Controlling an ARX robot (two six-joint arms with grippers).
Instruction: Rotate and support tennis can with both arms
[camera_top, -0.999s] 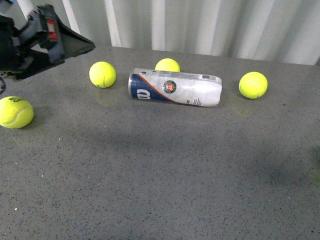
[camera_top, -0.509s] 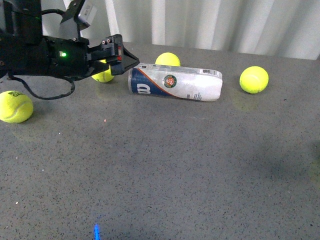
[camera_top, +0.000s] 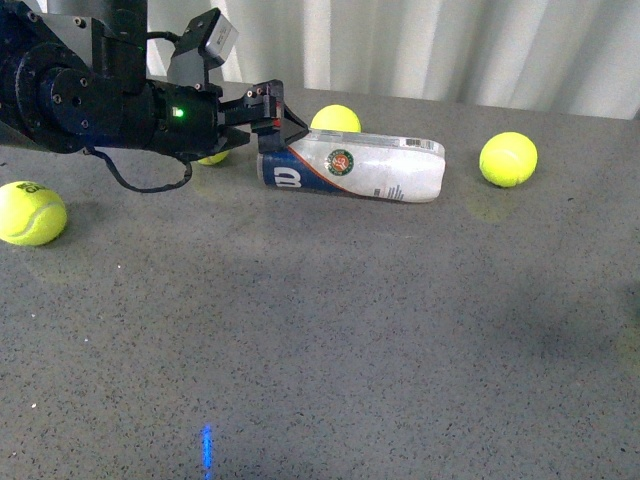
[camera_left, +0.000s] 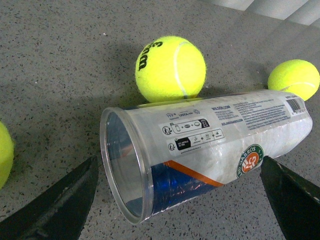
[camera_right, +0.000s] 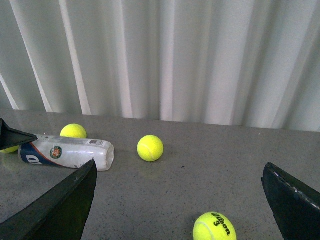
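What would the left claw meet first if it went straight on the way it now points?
Most likely the tennis can: its near end faces the left claw and lies between the open jaws, though whether they already touch is unclear.

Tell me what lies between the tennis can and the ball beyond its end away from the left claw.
Nothing, only bare table separates the tennis can from that ball. The front view shows the gap plainly; the right wrist view agrees.
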